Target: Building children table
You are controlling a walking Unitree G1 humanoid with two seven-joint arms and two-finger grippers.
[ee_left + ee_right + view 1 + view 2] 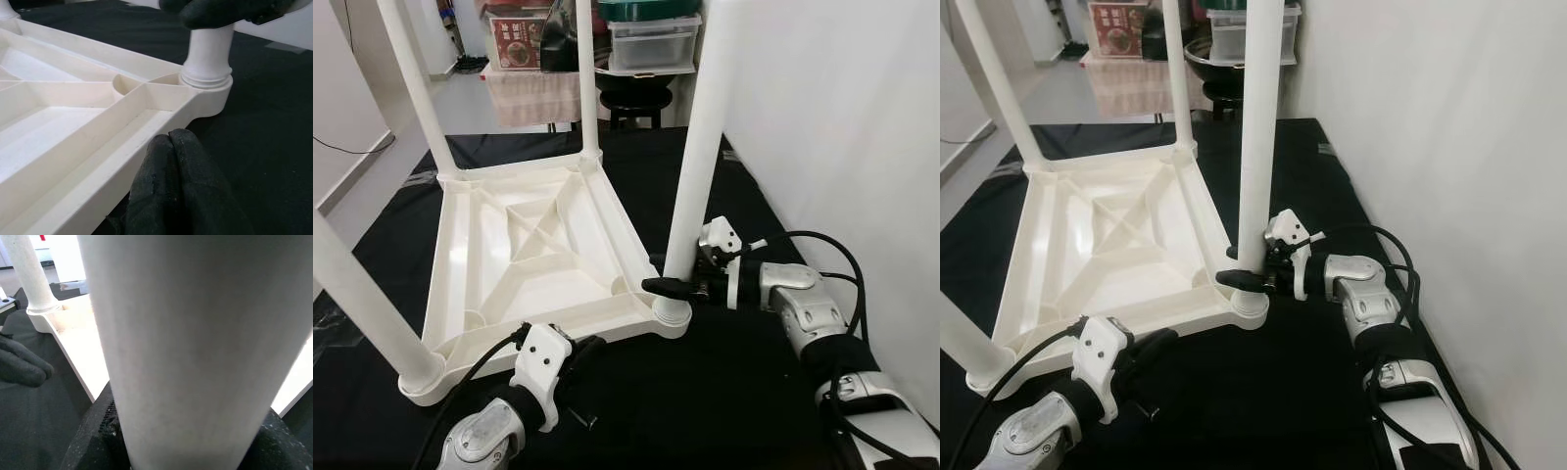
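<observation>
A: Tabletop (pixel 533 250), white plastic, upside down on black floor mat (pixel 705 401); four legs upright in corner sockets.

B: Grippers?

A: Right gripper (pixel 668 285) clamped around near-right leg (pixel 700 157) just above its socket, 3 o'clock side. Left gripper (pixel 171 181), fingers pressed together, against tabletop's near edge, 6 o'clock.

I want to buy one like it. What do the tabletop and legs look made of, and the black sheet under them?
Tabletop: likely moulded plastic, glossy off-white, with ribs cast into its underside. Legs: probably the same plastic, smooth tubes with ringed collars. Sheet: matte black, possibly fabric or a mat; unclear.
</observation>
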